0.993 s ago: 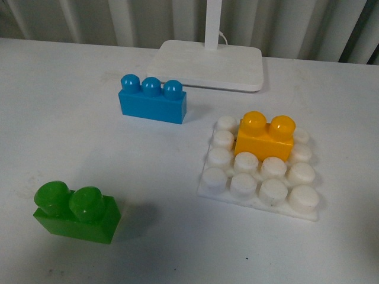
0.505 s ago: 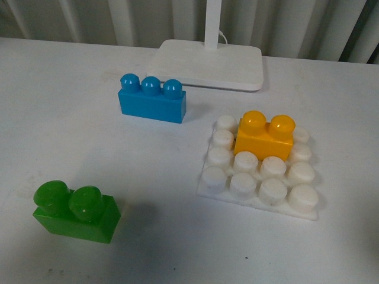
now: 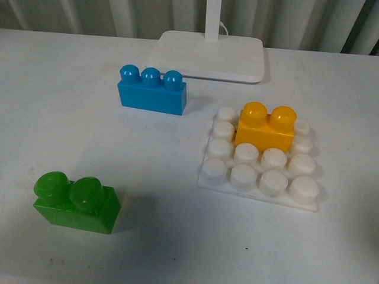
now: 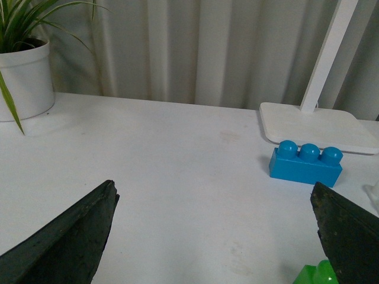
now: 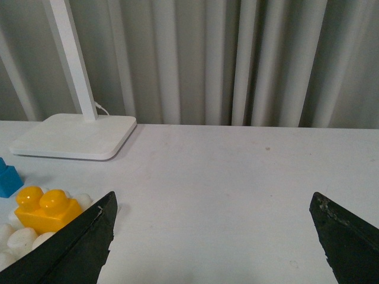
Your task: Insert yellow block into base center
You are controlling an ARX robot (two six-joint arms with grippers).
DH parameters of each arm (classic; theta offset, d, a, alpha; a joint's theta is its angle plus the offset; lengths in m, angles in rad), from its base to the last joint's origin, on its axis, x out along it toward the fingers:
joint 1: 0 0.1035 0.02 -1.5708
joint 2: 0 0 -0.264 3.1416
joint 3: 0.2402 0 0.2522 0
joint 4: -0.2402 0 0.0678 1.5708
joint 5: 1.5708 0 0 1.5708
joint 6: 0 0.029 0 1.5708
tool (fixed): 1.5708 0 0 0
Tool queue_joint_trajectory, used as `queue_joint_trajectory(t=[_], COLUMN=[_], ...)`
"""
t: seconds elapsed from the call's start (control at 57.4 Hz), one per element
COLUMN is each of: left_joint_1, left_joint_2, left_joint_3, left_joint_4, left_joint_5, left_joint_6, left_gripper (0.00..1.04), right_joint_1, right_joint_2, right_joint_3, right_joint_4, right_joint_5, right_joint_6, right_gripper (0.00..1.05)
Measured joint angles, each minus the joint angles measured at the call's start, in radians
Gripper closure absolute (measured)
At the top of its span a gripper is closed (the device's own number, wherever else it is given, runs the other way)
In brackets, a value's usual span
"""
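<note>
The yellow block (image 3: 265,129) stands upright on the base (image 3: 258,158), seated among the studs in the middle two columns toward the base's far edge, one stud row behind it and two full rows in front. The base lies flat on the table (image 3: 148,177), right of the middle. The lamp foot (image 3: 207,56) sits near the far edge, just behind the base, with its stem rising out of view. The blue brick (image 3: 152,92) stands left of the base, near the front left corner of the lamp foot. The green brick (image 3: 75,202) stands well apart toward the near left of the table.

In the left wrist view the left gripper (image 4: 216,236) is spread wide, nothing between its dark fingers (image 4: 65,236); the blue brick and a sliver of green show beyond it, and a potted plant (image 4: 23,74) stands at the table's far corner. In the right wrist view the right gripper (image 5: 213,242) is likewise spread wide and empty, the yellow block beside one finger (image 5: 71,248) without touching it.
</note>
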Motion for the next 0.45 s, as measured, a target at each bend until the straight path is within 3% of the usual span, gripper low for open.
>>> queue_joint_trajectory(t=[0.453], left_joint_1=[0.0], left_joint_2=[0.0], left_joint_3=[0.0], left_joint_4=[0.0], left_joint_5=[0.0], left_joint_6=[0.0], left_gripper=[0.06], right_joint_1=[0.0], right_joint_2=[0.0], right_joint_3=[0.0], right_joint_4=[0.0], right_joint_5=[0.0], right_joint_6=[0.0], right_gripper=[0.09])
